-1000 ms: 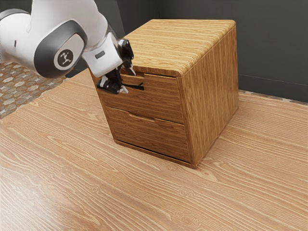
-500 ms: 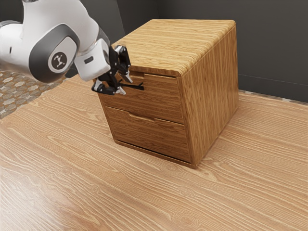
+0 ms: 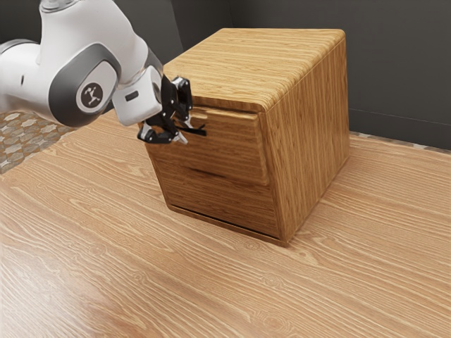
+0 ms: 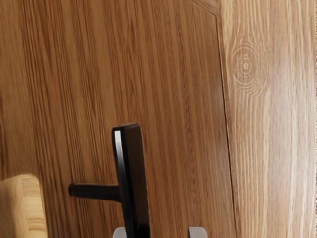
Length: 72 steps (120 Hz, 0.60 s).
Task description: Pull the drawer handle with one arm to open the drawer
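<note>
tool (image 3: 175, 127) at handle (image 3: 197, 131), grip: can't tell | handle horiz. across drawer (image 3: 229, 141) front | drawer partly out

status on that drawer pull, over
Gripper open, hooked around the handle. Top drawer partly out of the cabinet. Lower drawer flush below it.

Ahead of the gripper (image 3: 171, 129): the upper drawer (image 3: 225, 141) front closed the way, with its black handle (image 3: 196, 131) standing out just at the gripper.
Above: the cabinet (image 3: 303, 120) top's edge hung near.
Below: free air down to the table (image 3: 211, 282); the lower drawer (image 3: 222, 193) front sat further back.
Away from the cabinet: open table, with only the arm (image 3: 77, 77) behind.
</note>
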### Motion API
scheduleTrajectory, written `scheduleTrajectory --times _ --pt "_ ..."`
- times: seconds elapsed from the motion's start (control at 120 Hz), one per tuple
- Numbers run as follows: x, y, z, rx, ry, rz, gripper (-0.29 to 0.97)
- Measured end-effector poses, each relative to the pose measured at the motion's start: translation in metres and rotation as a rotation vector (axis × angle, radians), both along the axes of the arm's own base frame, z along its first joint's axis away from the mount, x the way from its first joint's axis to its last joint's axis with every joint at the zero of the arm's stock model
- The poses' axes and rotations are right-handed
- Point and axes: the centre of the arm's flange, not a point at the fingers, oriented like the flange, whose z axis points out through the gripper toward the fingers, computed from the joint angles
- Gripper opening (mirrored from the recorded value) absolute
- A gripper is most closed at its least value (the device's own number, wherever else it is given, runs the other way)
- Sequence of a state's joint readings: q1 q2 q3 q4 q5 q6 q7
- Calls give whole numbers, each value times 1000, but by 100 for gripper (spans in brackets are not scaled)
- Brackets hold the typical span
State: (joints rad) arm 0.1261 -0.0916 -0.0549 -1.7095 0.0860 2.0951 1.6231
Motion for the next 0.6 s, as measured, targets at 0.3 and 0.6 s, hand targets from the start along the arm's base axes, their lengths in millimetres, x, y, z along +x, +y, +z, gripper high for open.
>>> scheduleTrajectory --times 0.3,0.6 --pt "-26 -7 2 7 -1 -11 -8" --pt "-52 -3 6 -9 -9 26 -10"
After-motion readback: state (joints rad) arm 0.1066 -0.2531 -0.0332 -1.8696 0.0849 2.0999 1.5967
